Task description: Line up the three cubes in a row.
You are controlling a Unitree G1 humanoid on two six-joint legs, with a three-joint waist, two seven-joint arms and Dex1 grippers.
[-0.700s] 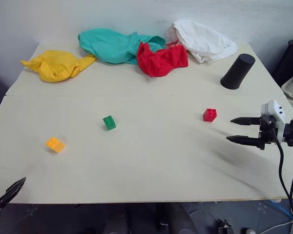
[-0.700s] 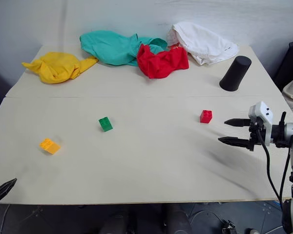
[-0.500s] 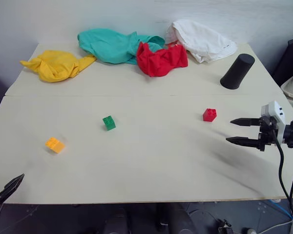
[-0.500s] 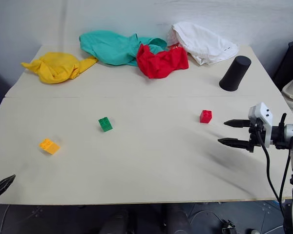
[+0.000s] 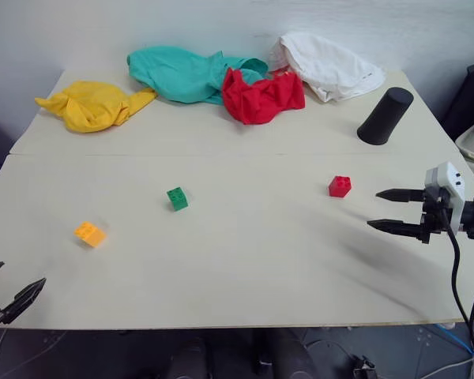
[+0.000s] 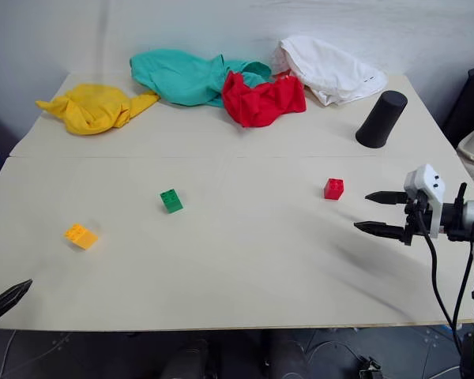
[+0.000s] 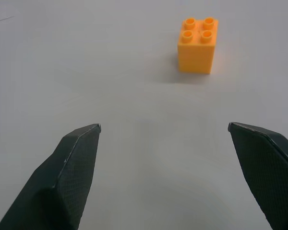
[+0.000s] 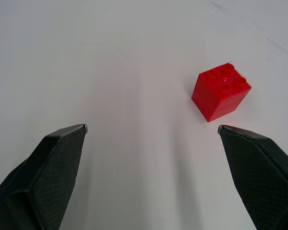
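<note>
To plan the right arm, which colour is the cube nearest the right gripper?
Red cube, clearest in the right wrist view.

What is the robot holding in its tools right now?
Nothing. Both the left tool and right tool are open and empty. The orange cube and red cube sit untouched on the table.

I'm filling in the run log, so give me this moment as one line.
stage: approach | left hand: open, facing orange cube | right hand: open, near red cube | green cube: untouched | row: not formed
</note>
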